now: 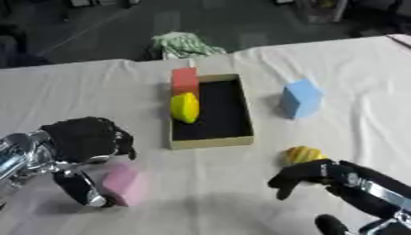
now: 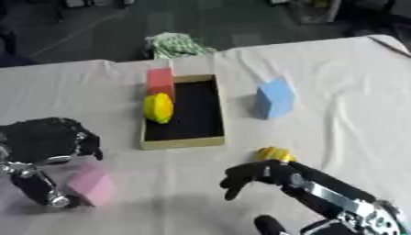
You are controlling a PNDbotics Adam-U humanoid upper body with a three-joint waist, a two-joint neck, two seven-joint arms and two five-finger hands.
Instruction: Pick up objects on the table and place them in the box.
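A tan box (image 1: 210,142) with a black inside lies in the middle of the white table. A red block (image 1: 185,80) and a yellow rounded piece (image 1: 185,108) sit against its left wall. To the box's right stands a blue block (image 1: 301,98). Near the front right lies a small yellow ridged piece (image 1: 302,154); my right hand (image 1: 309,174) hovers just in front of it, fingers drooping and holding nothing. At the front left, my left hand (image 1: 80,137) is spread over a pink block (image 1: 124,184), its thumb (image 1: 79,188) beside the block's left face and the fingers above it.
A green-and-white cloth bundle (image 1: 185,44) sits at the table's far edge behind the box. Beyond that edge is dark floor. White tablecloth (image 1: 208,193) stretches between my two hands.
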